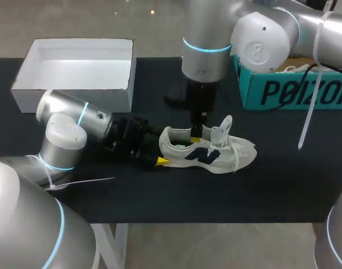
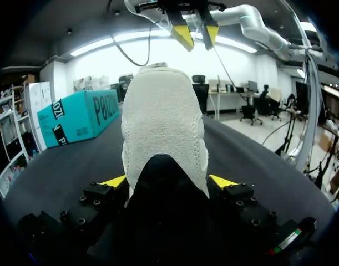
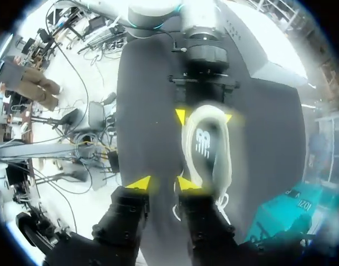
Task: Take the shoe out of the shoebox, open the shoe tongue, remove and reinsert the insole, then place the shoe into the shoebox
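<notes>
The left pincer [image 2: 168, 181] is clamping the heel of the cream shoe [image 1: 207, 151], one yellow tip on each side. The right pincer [image 3: 162, 183] is hanging just above the shoe's opening, tips apart and gripping nothing. The shoe is sitting upright on the dark table [image 1: 271, 185]. The teal shoebox [image 1: 294, 92] is standing at rear right and a white box [image 1: 75, 64] at rear left.
</notes>
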Controlling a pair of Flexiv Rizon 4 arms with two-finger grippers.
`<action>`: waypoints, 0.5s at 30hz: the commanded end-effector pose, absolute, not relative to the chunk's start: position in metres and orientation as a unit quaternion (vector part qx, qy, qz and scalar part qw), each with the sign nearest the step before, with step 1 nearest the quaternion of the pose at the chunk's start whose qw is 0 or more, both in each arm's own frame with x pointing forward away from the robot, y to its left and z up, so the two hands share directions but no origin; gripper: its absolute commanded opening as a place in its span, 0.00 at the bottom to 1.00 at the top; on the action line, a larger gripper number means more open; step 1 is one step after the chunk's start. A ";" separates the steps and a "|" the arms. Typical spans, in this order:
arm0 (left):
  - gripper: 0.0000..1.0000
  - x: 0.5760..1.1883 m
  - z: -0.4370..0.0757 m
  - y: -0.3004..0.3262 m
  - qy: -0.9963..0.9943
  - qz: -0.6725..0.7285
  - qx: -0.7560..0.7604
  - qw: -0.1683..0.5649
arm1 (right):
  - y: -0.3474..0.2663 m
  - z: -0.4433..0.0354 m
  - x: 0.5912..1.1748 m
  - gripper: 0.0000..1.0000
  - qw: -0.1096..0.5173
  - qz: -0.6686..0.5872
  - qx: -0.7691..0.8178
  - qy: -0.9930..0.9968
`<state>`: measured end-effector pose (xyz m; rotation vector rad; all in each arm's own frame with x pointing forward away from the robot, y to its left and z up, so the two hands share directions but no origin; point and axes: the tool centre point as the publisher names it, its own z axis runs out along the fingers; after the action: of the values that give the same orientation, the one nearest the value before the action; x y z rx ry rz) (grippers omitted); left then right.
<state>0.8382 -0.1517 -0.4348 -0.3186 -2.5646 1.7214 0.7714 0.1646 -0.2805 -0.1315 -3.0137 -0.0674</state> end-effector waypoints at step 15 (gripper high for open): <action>0.00 0.838 -0.437 -0.152 -0.826 0.555 -0.103 0.018 | 0.149 -0.304 0.803 0.00 0.077 -0.018 -0.013 -0.997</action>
<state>0.8382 -0.1517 -0.4349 -0.3185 -2.5646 1.7214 0.8025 0.1513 -0.2973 -0.0399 -2.9870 -0.0400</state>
